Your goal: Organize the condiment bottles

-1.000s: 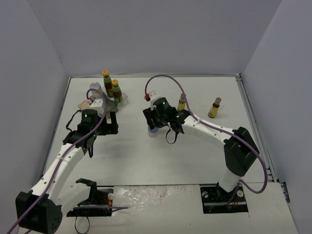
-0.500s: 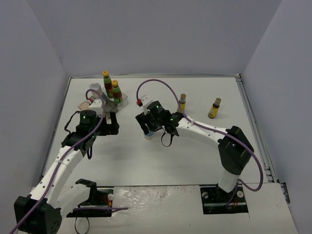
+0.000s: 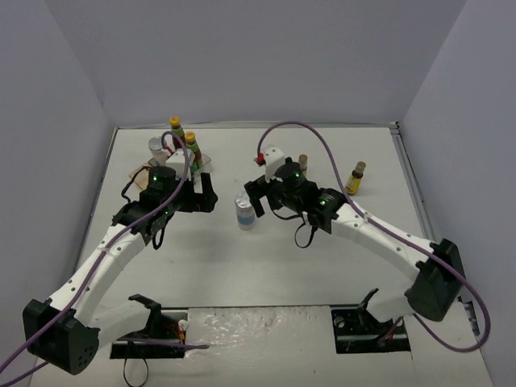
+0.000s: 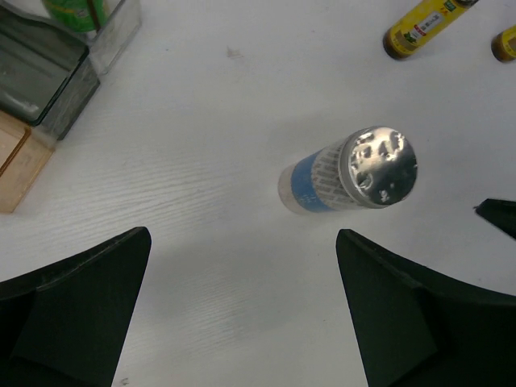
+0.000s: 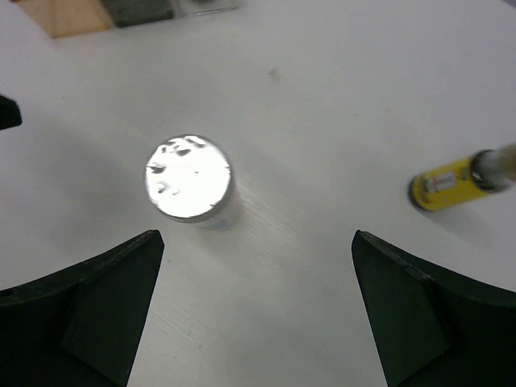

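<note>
A pale jar (image 3: 245, 211) with a silver lid (image 5: 188, 177) and a blue label (image 4: 310, 185) stands free and upright on the table between my two grippers. My right gripper (image 3: 255, 201) is open just right of it, nothing between its fingers (image 5: 97, 298). The left gripper (image 3: 210, 193) is open to the jar's left, its fingers (image 4: 419, 314) empty. Two yellow-capped sauces (image 3: 176, 129) (image 3: 192, 145) and another silver-lidded jar (image 3: 156, 147) stand at the tray (image 3: 201, 164). Two slim brown-capped bottles (image 3: 303, 164) (image 3: 355, 177) are at the back right.
A tan wooden block (image 4: 16, 161) lies beside the tinted tray (image 4: 64, 81) at the back left. One slim yellow bottle (image 5: 451, 181) stands upright to the right of my right gripper. Grey walls close the table on three sides.
My right gripper opened and let go of the silver-lidded jar, then drew back to the right. The left arm swung right, toward the jar.
</note>
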